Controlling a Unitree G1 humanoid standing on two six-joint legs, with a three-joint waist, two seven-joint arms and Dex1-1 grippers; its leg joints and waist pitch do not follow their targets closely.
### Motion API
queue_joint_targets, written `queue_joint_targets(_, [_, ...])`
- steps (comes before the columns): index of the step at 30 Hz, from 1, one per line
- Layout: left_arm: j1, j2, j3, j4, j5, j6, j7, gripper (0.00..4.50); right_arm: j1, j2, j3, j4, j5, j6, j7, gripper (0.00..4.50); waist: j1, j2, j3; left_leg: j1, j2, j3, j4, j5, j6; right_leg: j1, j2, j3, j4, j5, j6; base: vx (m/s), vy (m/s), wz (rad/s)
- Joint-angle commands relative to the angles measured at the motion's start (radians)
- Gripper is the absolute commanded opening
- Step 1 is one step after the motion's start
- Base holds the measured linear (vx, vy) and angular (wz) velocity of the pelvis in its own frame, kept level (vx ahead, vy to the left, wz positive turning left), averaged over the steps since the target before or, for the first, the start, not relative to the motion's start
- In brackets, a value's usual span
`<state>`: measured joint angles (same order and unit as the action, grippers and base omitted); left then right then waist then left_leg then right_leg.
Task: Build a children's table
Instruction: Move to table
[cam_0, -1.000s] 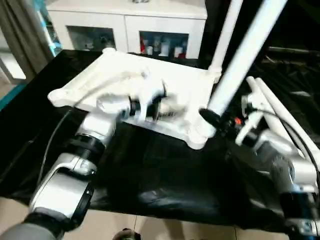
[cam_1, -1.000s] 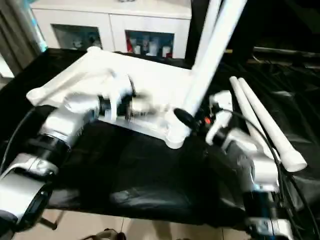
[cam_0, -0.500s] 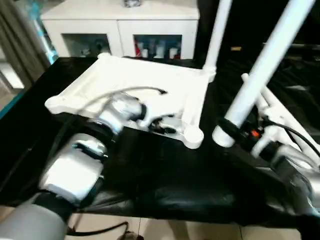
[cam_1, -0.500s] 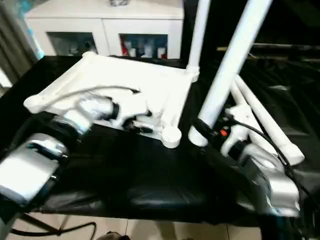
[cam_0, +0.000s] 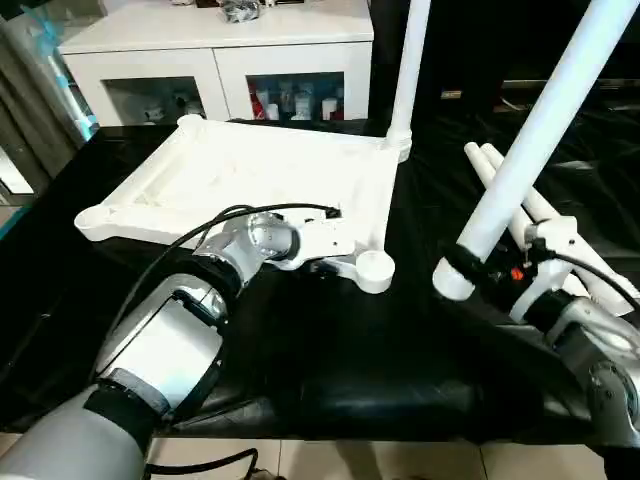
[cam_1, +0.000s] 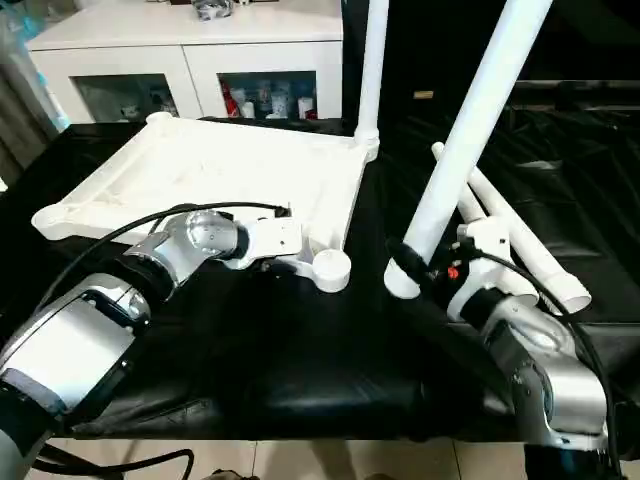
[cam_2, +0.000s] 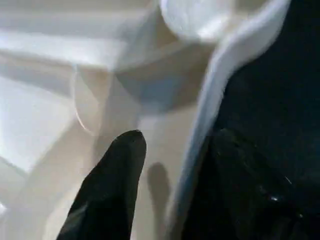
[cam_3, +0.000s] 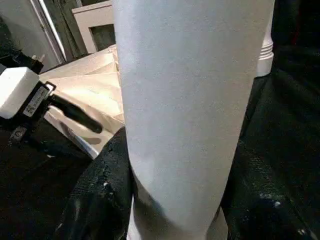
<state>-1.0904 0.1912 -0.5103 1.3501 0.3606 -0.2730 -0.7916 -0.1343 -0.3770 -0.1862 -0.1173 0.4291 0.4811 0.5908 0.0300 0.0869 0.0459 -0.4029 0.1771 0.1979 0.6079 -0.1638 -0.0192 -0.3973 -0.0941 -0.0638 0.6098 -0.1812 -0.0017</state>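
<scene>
Since the next move looks like seating a leg, the relation that matters is held leg vs near-right corner socket (cam_0: 375, 268).

Head views:
- white table panel (cam_0: 260, 175) lies underside up on the black tabletop (cam_0: 330, 370).
- right claw (cam_0: 460, 272) is clamped round the held leg (cam_0: 540, 120) close to its lower end.
- that end sits to the right of the socket, near but clearly apart and not over it. Leg's long axis is steep, its top leaning up and away from the socket.
- left claw (cam_0: 322, 266) is on the panel's near rim, just left of the socket.
- the right arm carries the leg, so closing the gap is its job, and the left looks placed to steady the panel.

Left wrist view:
- fingers (cam_2: 117, 180) straddle the near rim, one inside the panel, one outside, with the socket just ahead.
- a gap shows between the inner finger and the rim, so I read the claw as not closed on it.

Right wrist view:
- both black fingers (cam_3: 100, 200) wrap the leg. The panel is beyond, with the left claw at its rim.

Count:
- 1 panel.
- 4 corner sockets, 3 empty.
- 4 legs: 1 upright leg (cam_0: 410, 60) in the socket directly behind the landmark, 1 held, 2 loose legs (cam_0: 520, 195) lying side by side to the right of it.
</scene>
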Motion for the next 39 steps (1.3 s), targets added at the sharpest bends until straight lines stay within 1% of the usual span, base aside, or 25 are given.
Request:
queue_joint_targets(1, [-0.002,0.01,0.025,0.006,-0.011,0.019,-0.054,2.15,-0.01,-0.009,0.016,-0.022,0.0,0.011,-0.001,1.91,0.001,-0.027,-0.075,0.026,0.038,-0.028,-0.062,-0.224,0.08,0.047,-0.053,0.029,-0.092,-0.231,-0.204,0.0,0.0,0.0])
queue_joint_targets(2, [-0.005,0.011,0.037,0.007,-0.022,0.028,-0.08,2.1,-0.015,-0.011,0.019,-0.017,0.0,0.011,0.002,1.91,0.003,-0.027,-0.074,0.026,0.039,-0.028,-0.063,-0.219,0.083,0.047,-0.055,0.029,-0.092,-0.232,-0.21,0.0,0.0,0.0])
queue_joint_targets(3, [-0.014,0.012,0.067,0.011,-0.05,0.059,-0.176,1.99,-0.032,-0.014,0.032,0.005,-0.006,0.007,0.012,1.91,0.005,-0.033,-0.074,0.025,0.038,-0.027,-0.062,-0.209,0.087,0.047,-0.056,0.029,-0.09,-0.228,-0.215,0.0,0.0,0.0])
queue_joint_targets(4, [-0.018,0.013,0.067,0.012,-0.05,0.071,-0.212,1.76,-0.04,-0.016,0.039,0.015,-0.009,0.004,0.018,1.91,0.006,-0.028,-0.073,0.025,0.038,-0.027,-0.062,-0.204,0.087,0.046,-0.058,0.029,-0.089,-0.229,-0.219,0.0,0.0,0.0])
queue_joint_targets(5, [-0.019,0.014,0.066,0.013,-0.05,0.074,-0.222,1.73,-0.042,-0.017,0.041,0.018,-0.01,0.004,0.019,1.91,0.006,-0.029,-0.072,0.025,0.038,-0.027,-0.063,-0.206,0.086,0.045,-0.058,0.03,-0.09,-0.234,-0.218,0.0,0.0,0.0])
queue_joint_targets(6, [-0.023,0.018,0.058,0.014,-0.042,0.082,-0.263,1.72,-0.053,-0.018,0.049,0.032,-0.015,0.0,0.026,1.91,0.008,-0.034,-0.072,0.026,0.039,-0.026,-0.062,-0.208,0.085,0.045,-0.059,0.03,-0.089,-0.238,-0.218,0.0,0.0,0.0])
queue_joint_targets(8, [-0.024,0.019,0.055,0.014,-0.038,0.085,-0.274,1.66,-0.057,-0.018,0.051,0.036,-0.018,-0.002,0.027,1.91,0.009,-0.031,-0.071,0.025,0.039,-0.027,-0.063,-0.208,0.087,0.046,-0.06,0.031,-0.088,-0.238,-0.219,0.0,0.0,0.0])
queue_joint_targets(9, [-0.029,0.029,0.033,0.016,-0.015,0.108,-0.351,1.4,-0.079,-0.017,0.065,0.065,-0.034,-0.014,0.031,1.91,0.011,-0.032,-0.071,0.025,0.04,-0.027,-0.064,-0.204,0.088,0.046,-0.061,0.031,-0.089,-0.234,-0.221,0.0,0.0,0.0])
queue_joint_targets(12, [-0.03,0.037,0.015,0.016,0.004,0.108,-0.38,1.23,-0.092,-0.016,0.072,0.081,-0.041,-0.022,0.034,1.91,0.011,-0.031,-0.07,0.025,0.04,-0.028,-0.065,-0.207,0.081,0.046,-0.062,0.032,-0.088,-0.233,-0.222,0.0,0.0,0.0])
queue_joint_targets(14, [-0.028,0.043,0.003,0.014,0.026,0.117,-0.382,1.0,-0.104,-0.014,0.078,0.097,-0.048,-0.03,0.033,1.91,0.011,-0.031,-0.07,0.025,0.041,-0.027,-0.065,-0.207,0.081,0.047,-0.061,0.032,-0.088,-0.226,-0.225,0.0,0.0,0.0])
queue_joint_targets(17, [-0.022,0.052,-0.001,0.005,0.047,0.147,-0.338,0.88,-0.117,-0.009,0.087,0.12,-0.053,-0.043,0.029,1.91,0.013,-0.028,-0.071,0.026,0.041,-0.027,-0.065,-0.211,0.079,0.048,-0.063,0.031,-0.087,-0.218,-0.231,0.0,0.0,0.0])
queue_joint_targets(18, [-0.014,0.052,0.016,-0.001,0.033,0.165,-0.315,0.78,-0.118,-0.004,0.089,0.129,-0.056,-0.05,0.027,1.91,0.017,-0.025,-0.071,0.025,0.041,-0.029,-0.066,-0.21,0.079,0.05,-0.064,0.031,-0.086,-0.217,-0.234,0.0,0.0,0.0])
queue_joint_targets(22, [0.015,0.041,0.098,-0.023,-0.047,0.236,-0.288,0.56,-0.115,0.018,0.082,0.151,-0.053,-0.061,0.013,1.91,0.016,-0.026,-0.069,0.025,0.04,-0.028,-0.067,-0.233,0.075,0.049,-0.063,0.029,-0.088,-0.233,-0.242,0.0,0.0,0.0])
queue_joint_targets(23, [0.029,0.036,0.124,-0.032,-0.073,0.259,-0.28,0.52,-0.111,0.027,0.077,0.154,-0.05,-0.059,0.002,1.91,0.018,-0.022,-0.068,0.026,0.04,-0.03,-0.068,-0.241,0.073,0.048,-0.064,0.029,-0.089,-0.25,-0.24,0.0,0.0,0.0])
queue_joint_targets(25, [0.047,0.029,0.149,-0.047,-0.096,0.284,-0.274,0.47,-0.106,0.038,0.071,0.158,-0.046,-0.055,-0.011,1.91,0.016,-0.022,-0.068,0.026,0.04,-0.03,-0.069,-0.25,0.07,0.047,-0.063,0.028,-0.091,-0.264,-0.236,0.0,0.0,0.0])
queue_joint_targets(28, [0.097,0.02,0.175,-0.089,-0.119,0.311,-0.255,0.39,-0.097,0.066,0.056,0.167,-0.041,-0.047,-0.054,1.91,0.013,-0.024,-0.07,0.025,0.04,-0.03,-0.069,-0.246,0.073,0.046,-0.063,0.029,-0.088,-0.249,-0.24,0.0,0.0,0.0])
queue_joint_targets(29, [0.12,0.015,0.183,-0.114,-0.126,0.315,-0.24,0.35,-0.094,0.077,0.05,0.172,-0.041,-0.047,-0.069,1.91,0.013,-0.029,-0.069,0.024,0.041,-0.029,-0.071,-0.24,0.076,0.046,-0.062,0.03,-0.089,-0.244,-0.24,0.0,0.0,0.0])
queue_joint_targets(30, [0.139,0.012,0.189,-0.136,-0.13,0.316,-0.228,0.35,-0.091,0.084,0.049,0.175,-0.043,-0.048,-0.077,1.91,0.015,-0.029,-0.071,0.025,0.041,-0.028,-0.069,-0.236,0.08,0.046,-0.063,0.03,-0.089,-0.248,-0.238,0.0,0.0,0.0])
queue_joint_targets(32, [0.165,0.008,0.197,-0.169,-0.138,0.286,-0.214,0.32,-0.087,0.09,0.051,0.178,-0.049,-0.055,-0.082,1.91,0.015,-0.029,-0.07,0.023,0.039,-0.028,-0.069,-0.232,0.083,0.045,-0.062,0.03,-0.091,-0.258,-0.232,0.0,0.0,0.0])
queue_joint_targets(33, [0.25,-0.004,0.209,-0.275,-0.181,0.166,-0.261,0.24,-0.079,0.101,0.057,0.185,-0.059,-0.066,-0.093,1.91,0.017,-0.031,-0.069,0.022,0.043,-0.03,-0.072,-0.227,0.087,0.047,-0.064,0.03,-0.092,-0.269,-0.223,0.0,0.0,0.0])
queue_joint_targets(34, [0.278,-0.007,0.209,-0.309,-0.19,0.125,-0.269,0.24,-0.077,0.103,0.059,0.186,-0.063,-0.068,-0.099,1.91,0.017,-0.031,-0.068,0.019,0.043,-0.03,-0.072,-0.219,0.091,0.047,-0.063,0.03,-0.092,-0.263,-0.221,0.0,0.0,0.0])
queue_joint_targets(35, [0.278,-0.007,0.209,-0.309,-0.19,0.125,-0.269,0.07,-0.077,0.103,0.059,0.186,-0.063,-0.068,-0.099,1.91,0.017,-0.027,-0.072,0.022,0.044,-0.028,-0.072,-0.22,0.095,0.043,-0.061,0.031,-0.09,-0.254,-0.22,0.0,0.0,0.0])
queue_joint_targets(37, [0.327,-0.006,0.192,-0.374,-0.182,0.081,-0.273,0.07,-0.078,0.104,0.058,0.187,-0.066,-0.066,-0.108,1.91,0.019,-0.024,-0.073,0.026,0.049,-0.029,-0.075,-0.234,0.087,0.038,-0.058,0.032,-0.088,-0.242,-0.222,0.0,0.0,0.0])
queue_joint_targets(38, [0.327,-0.006,0.192,-0.374,-0.182,0.081,-0.273,0.02,-0.078,0.104,0.058,0.187,-0.066,-0.066,-0.108,1.91,0.019,-0.024,-0.072,0.026,0.051,-0.03,-0.077,-0.243,0.083,0.037,-0.059,0.032,-0.089,-0.243,-0.22,0.0,0.0,0.0])
queue_joint_targets(39, [0.336,0.001,0.171,-0.384,-0.162,0.061,-0.267,0.02,-0.082,0.101,0.058,0.19,-0.067,-0.066,-0.11,1.91,0.021,-0.027,-0.069,0.03,0.05,-0.029,-0.08,-0.279,0.065,0.035,-0.059,0.034,-0.092,-0.278,-0.206,0.0,0.0,0.0])
